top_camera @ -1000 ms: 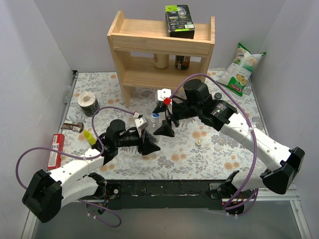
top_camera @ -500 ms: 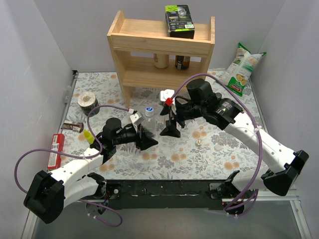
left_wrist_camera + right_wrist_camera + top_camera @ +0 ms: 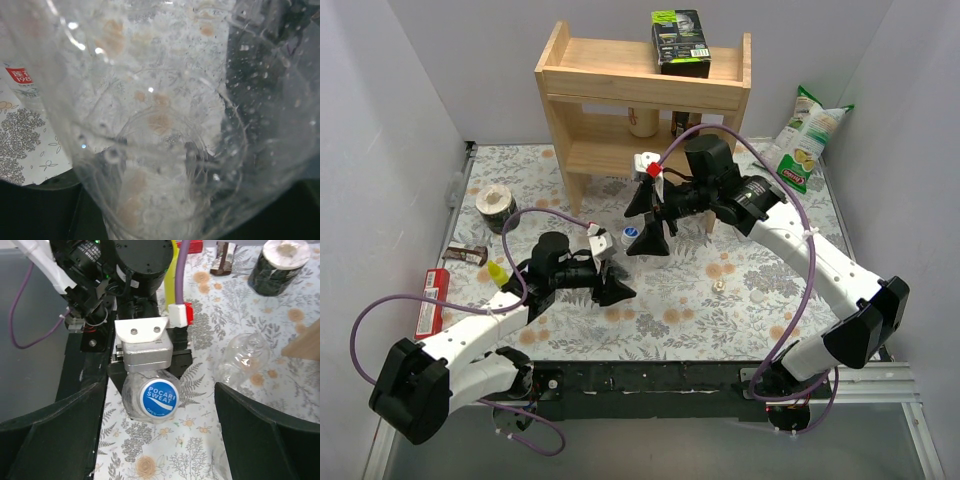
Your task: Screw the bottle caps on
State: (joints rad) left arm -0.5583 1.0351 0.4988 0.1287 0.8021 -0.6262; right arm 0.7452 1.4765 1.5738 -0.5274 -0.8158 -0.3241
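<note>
Between the wide-spread fingers of the right hand (image 3: 642, 222), touching neither of them, sits a small round blue plastic screw cap (image 3: 159, 398) printed with white lettering. The right hand is open and holds nothing. The cap rests on the neck of a small clear plastic bottle (image 3: 160, 150), and whether it is threaded fully home cannot be told. That bottle is clamped in the left hand (image 3: 611, 270), whose fingers are closed on its body, so that the capped end points away from the left hand and towards the right one. In the left wrist view the bottle's see-through wall, speckled with droplets, fills nearly everything, and the left hand's own fingers are hardly made out behind it. Both hands hover above the table (image 3: 750, 290), which is covered with a floral cloth, and they meet nose to nose. To one side of the left hand, in the right wrist view, a second clear plastic bottle (image 3: 245, 357) stands upright on the cloth, well apart from both hands, and no cap shows on it. Beyond the right hand stands a pale wooden two-tier shelf (image 3: 645, 92). Far out to the left hand's side, near the table edge, a dark squat jar with a pale top (image 3: 497, 205) stands upright.
</note>
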